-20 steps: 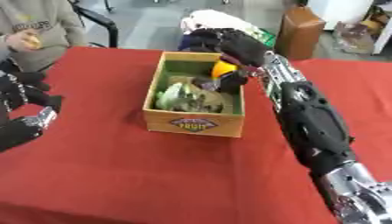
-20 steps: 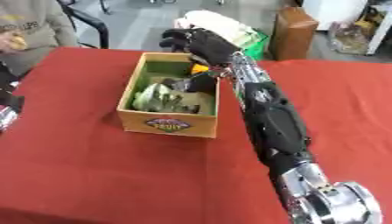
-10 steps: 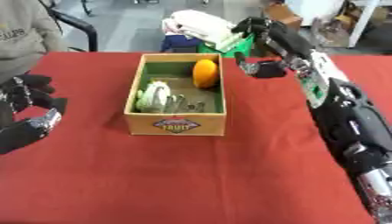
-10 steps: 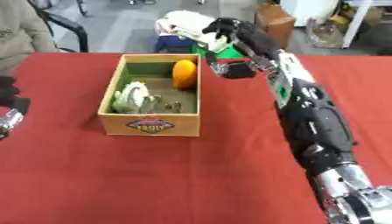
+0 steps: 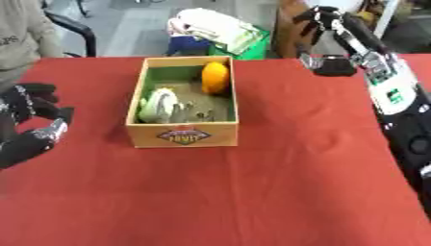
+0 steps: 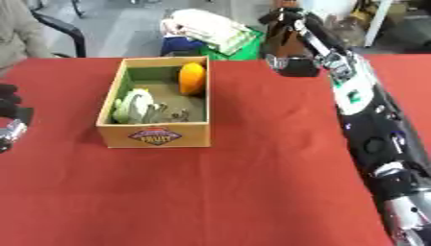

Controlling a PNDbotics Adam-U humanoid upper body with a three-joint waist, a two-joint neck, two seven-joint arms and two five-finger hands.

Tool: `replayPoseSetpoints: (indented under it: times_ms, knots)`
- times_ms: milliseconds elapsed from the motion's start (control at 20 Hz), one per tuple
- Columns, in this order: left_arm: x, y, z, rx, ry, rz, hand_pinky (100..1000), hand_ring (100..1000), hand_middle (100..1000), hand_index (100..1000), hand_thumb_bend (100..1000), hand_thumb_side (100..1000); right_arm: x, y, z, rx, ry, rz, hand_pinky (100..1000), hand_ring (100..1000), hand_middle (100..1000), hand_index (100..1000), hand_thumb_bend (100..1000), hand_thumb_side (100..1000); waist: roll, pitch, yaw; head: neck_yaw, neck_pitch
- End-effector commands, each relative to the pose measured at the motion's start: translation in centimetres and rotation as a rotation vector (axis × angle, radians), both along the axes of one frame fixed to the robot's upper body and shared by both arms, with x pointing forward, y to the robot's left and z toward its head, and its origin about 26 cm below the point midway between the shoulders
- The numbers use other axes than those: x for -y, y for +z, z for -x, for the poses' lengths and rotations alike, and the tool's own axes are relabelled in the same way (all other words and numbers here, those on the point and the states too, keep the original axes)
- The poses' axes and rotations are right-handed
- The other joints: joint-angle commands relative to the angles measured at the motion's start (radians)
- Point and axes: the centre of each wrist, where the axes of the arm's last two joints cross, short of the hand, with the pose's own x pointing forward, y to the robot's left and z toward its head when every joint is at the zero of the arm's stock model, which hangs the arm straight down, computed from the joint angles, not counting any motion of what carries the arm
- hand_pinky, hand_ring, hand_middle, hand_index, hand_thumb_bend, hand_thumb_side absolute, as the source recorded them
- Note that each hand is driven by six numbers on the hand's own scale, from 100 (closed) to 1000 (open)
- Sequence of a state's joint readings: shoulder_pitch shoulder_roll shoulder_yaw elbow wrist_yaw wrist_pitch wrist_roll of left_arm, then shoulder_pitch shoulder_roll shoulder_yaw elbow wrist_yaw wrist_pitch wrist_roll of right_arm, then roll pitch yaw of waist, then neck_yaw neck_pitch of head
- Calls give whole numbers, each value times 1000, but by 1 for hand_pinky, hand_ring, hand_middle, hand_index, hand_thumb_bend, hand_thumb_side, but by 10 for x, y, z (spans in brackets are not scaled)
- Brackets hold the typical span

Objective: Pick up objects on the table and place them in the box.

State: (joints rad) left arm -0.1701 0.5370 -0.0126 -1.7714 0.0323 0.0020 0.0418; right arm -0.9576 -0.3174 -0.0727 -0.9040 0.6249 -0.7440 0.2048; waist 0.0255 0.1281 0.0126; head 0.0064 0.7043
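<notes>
Red tablecloth (image 5: pixel 278 182) | box (image 5: pixel 182 136) | grey floor – both hands (image 5: pixel 30 126) (image 5: pixel 324 29) open, empty

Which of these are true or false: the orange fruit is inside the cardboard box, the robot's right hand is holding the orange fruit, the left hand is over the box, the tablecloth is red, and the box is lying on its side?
1. The orange fruit lies inside the open cardboard box. True.
2. The right hand holds the orange fruit. False: it is raised beyond the table's far right, apart from the box, holding nothing.
3. The left hand is over the box. False: it hovers at the left edge, beside the box.
4. The tablecloth is red. True.
5. The box lies on its side. False: it stands upright, opening upward.
</notes>
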Motion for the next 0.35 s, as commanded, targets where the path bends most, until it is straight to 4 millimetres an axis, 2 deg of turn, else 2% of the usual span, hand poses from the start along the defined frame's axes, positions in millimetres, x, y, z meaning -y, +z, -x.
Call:
replayPoseSetpoints:
  times_ms: [50, 300, 350]
  knots:
    - [-6, 7, 1, 21, 20, -21, 611, 576, 574, 739, 335, 188, 17, 23, 5, 31, -2, 12, 470, 639, 744, 849, 100, 371, 1, -12, -2, 2, 8]
    - [-8, 2, 2, 11, 32, -20, 611, 576, 573, 739, 333, 189, 36, 18, 9, 11, -15, 35, 474, 644, 749, 856, 100, 382, -1, -13, -11, 6, 9]
    - [-9, 2, 2, 7, 33, -21, 611, 576, 573, 739, 333, 189, 40, 17, 10, 9, -19, 42, 477, 647, 750, 858, 100, 345, -2, -14, -13, 5, 11]
